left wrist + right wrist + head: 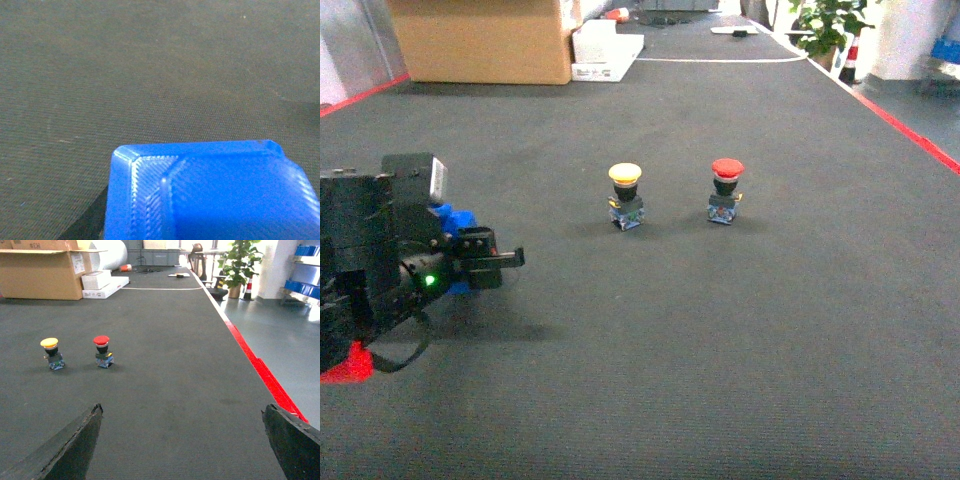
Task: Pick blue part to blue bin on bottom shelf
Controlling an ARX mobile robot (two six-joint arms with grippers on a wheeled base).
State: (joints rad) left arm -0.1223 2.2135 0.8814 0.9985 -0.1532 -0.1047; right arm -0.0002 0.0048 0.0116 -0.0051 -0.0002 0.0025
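A blue plastic piece (215,195) with a rounded corner and a raised, ridged rim fills the bottom of the left wrist view, right where the jaws sit. It hides the fingers. In the head view the same blue (452,220) shows behind my left gripper (490,262), low on the left. It is the blue part, not the blue bin, and the jaws hold it. My right gripper (182,440) hangs open over bare carpet with nothing between its fingers (75,445). The bottom shelf is out of view.
A yellow push button (625,195) and a red push button (725,190) stand upright on the dark carpet, ahead of the arms. A cardboard box (485,40) and white boxes (605,50) sit far back. A red floor line (260,370) runs along the right.
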